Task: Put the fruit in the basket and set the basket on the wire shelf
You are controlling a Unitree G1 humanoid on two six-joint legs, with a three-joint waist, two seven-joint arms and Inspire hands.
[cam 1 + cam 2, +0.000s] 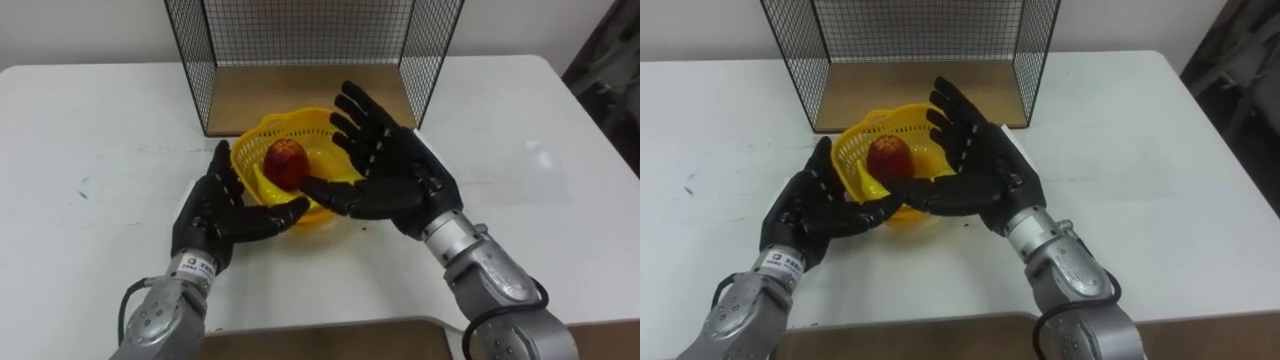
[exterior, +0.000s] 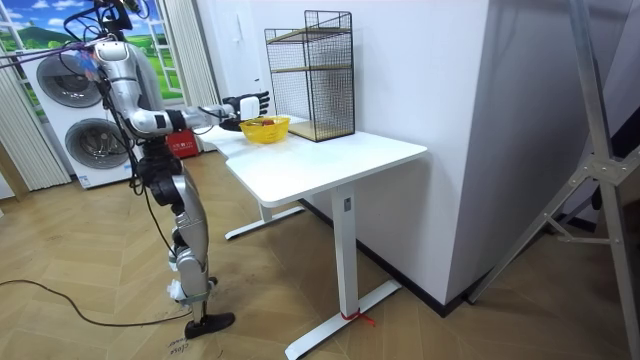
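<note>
Now stands at the long side of the white table (image 2: 320,160), on the room view's left, with both arms stretched forward. Brackets a yellow basket (image 1: 250,160) between two hands.

Presses the left hand (image 1: 212,215) against the basket's near-left wall, palm turned inward. Holds its fingers straight and slightly spread, tips beside the left rim. Sets the right hand (image 1: 398,170) on the opposite side, palm facing left, fingers straight and fanned upward beside the right rim. Lays that thumb along the basket's front, toward the left thumb. Curls neither hand: both flat, apart, with the basket between them.

Carries a red fruit (image 1: 285,163) inside the basket, near the middle. Looks roughly round, slightly taller than wide, long axis near upright; cannot tell where the stem end lies. Turns the basket's mouth upward.

Places the basket toward the table's far edge, just in front of the wire shelf (image 1: 300,30) and outside its open front. The basket rests on the table. Print on the left wrist too small to read.
</note>
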